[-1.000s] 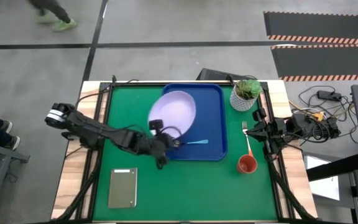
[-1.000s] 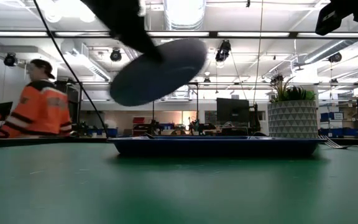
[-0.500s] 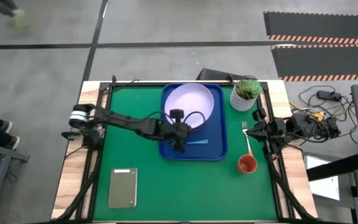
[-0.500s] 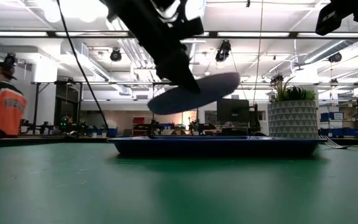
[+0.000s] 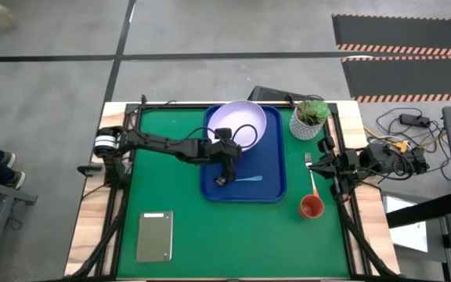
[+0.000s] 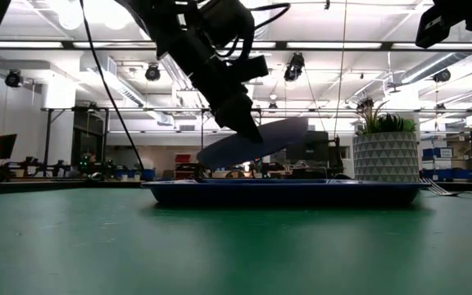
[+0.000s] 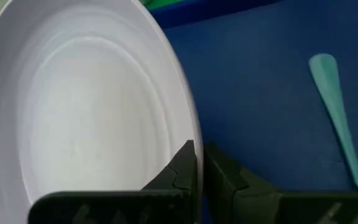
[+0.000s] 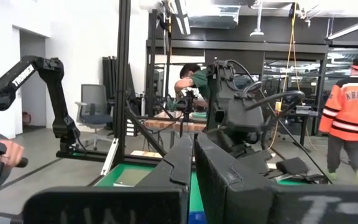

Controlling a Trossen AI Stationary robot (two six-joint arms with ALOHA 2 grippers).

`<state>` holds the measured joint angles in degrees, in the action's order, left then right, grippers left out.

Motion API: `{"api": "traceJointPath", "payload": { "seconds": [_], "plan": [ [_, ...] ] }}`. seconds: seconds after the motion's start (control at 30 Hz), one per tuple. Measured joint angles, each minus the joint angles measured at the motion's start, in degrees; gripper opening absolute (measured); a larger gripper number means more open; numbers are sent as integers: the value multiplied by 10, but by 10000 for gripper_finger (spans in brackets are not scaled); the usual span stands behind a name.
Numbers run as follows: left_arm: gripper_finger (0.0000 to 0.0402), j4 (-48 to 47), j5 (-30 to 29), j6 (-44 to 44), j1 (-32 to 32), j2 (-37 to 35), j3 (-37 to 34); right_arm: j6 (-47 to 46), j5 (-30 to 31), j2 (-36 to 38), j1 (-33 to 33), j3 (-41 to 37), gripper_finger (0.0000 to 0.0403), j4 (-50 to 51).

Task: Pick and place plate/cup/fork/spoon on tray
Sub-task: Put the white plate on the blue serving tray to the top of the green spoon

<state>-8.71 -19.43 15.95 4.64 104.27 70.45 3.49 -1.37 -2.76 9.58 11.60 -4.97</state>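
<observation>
The pale lavender plate point(image 5: 250, 117) is tilted over the far part of the dark blue tray point(image 5: 268, 168). My left gripper point(image 5: 227, 150) is shut on the plate's rim. In the low view the plate point(image 6: 260, 139) slants, its low end close above the tray point(image 6: 301, 192). The blue-handled spoon point(image 5: 249, 178) lies flat on the tray floor. The orange-handled fork point(image 5: 313, 178) and the red-orange cup point(image 5: 311, 207) rest on the green mat to the right of the tray. My right gripper point(image 5: 320, 163) is shut and empty at the table's right edge. My left gripper pinches the plate's rim point(image 7: 190, 134) on the plate's near-left side. One finger point(image 7: 180, 168) lies on the plate's upper face and the other point(image 7: 225, 177) on its underside. The fingers come from the near left, slanting down. The plate is tilted; whether its low end touches the tray I cannot tell.
A white pot with a green plant point(image 5: 310, 117) stands at the tray's far right corner. A grey slab point(image 5: 154, 235) lies at the near left of the mat. The room behind the table holds stands and a person in an orange top point(image 8: 356, 109).
My left gripper has carried the plate from the tray's left rim toward the table's far right, over the tray's far part, and has gone down with it. The plate has sunk from high above the tray to just over it and tilts less steeply.
</observation>
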Motion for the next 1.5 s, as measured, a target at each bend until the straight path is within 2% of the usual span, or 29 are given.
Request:
{"api": "traceJointPath", "payload": {
  "seconds": [0.33,0.5,0.8,1.2,1.5],
  "plan": [
    [0,15,14,9,11,0,-13,0,0,0,0,0,9,0],
    [0,69,14,10,13,0,-43,0,0,0,0,0,9,0],
    [0,71,13,10,21,0,-45,0,0,0,0,0,9,1],
    [0,89,16,10,25,53,-42,-4,0,0,0,0,9,3],
    [0,95,16,5,28,59,-41,-3,0,0,0,0,9,3]
  ]
}}
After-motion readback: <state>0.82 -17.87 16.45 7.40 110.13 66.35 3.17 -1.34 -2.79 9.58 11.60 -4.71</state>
